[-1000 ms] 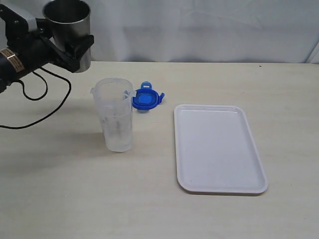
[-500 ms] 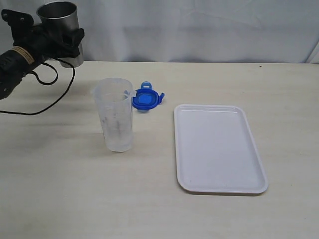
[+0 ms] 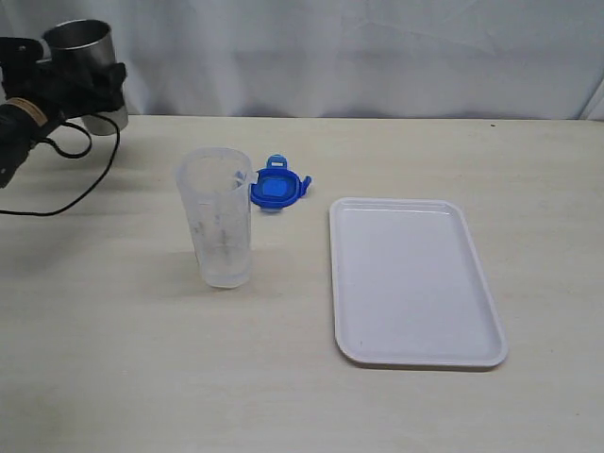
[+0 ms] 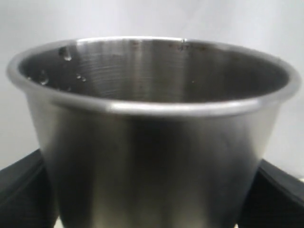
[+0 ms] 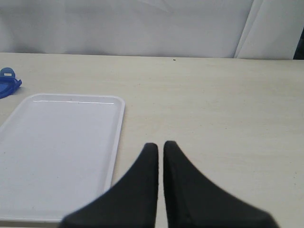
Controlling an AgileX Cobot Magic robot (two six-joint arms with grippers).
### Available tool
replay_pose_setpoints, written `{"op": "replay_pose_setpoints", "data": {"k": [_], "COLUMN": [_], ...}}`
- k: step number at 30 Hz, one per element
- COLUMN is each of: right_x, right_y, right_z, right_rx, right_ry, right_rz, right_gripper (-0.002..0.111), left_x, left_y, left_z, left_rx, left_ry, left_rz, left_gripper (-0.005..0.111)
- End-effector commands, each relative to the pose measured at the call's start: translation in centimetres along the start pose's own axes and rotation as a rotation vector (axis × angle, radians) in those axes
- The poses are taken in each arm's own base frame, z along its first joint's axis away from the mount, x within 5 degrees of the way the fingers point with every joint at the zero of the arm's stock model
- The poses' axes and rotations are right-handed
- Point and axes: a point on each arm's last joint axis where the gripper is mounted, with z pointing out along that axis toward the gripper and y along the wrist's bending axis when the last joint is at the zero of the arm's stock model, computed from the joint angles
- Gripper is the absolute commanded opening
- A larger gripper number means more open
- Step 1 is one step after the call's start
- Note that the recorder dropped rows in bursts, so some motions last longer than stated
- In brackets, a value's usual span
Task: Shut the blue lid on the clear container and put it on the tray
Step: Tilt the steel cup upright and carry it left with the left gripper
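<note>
The clear container (image 3: 217,226) stands upright and uncovered on the table, left of centre. Just behind it to the right, the blue lid (image 3: 276,189) lies flat on the table; its edge also shows in the right wrist view (image 5: 8,81). The white tray (image 3: 412,278) lies to the right, with nothing on it (image 5: 57,142). At the far back left, my left gripper (image 3: 90,80) is shut on a stainless steel cup (image 4: 152,142), its black fingers (image 4: 21,190) on either side of it. My right gripper (image 5: 160,145) is shut, holds nothing, and hovers short of the tray.
A black cable (image 3: 80,193) loops from the left arm over the table's back left. A white curtain (image 3: 359,57) closes off the back edge of the table. Bare tabletop surrounds the tray on its right and front sides.
My left gripper has carried the steel cup left and lower, away from the clear container toward the back-left corner. The container, lid and tray have not moved.
</note>
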Motion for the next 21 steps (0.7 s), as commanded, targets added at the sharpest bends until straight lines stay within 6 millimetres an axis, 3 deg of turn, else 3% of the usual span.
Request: {"op": "replay_pose_setpoints", "data": {"k": [1,10,21], "right_x": [0.1,0.1,0.1], "right_y": [0.0,0.0,0.0], "right_z": [0.0,0.0,0.0], "right_rx": [-0.001,-0.001,-0.001], "right_ry": [-0.003,-0.003,-0.003], "right_rz": [0.000,0.000,0.000], "right_gripper": [0.004,0.004,0.004], "left_x": [-1.5,2.5,4.4], "left_y": [3.5,5.3,5.1], "left_z": [-0.8,-1.4,-1.4], "left_rx": [-0.075,-0.083,-0.063], "left_ry": [-0.085,-0.052,-0.020], "left_rz": [-0.014,0.048,0.041], "left_gripper": [0.000,0.000,0.000]}}
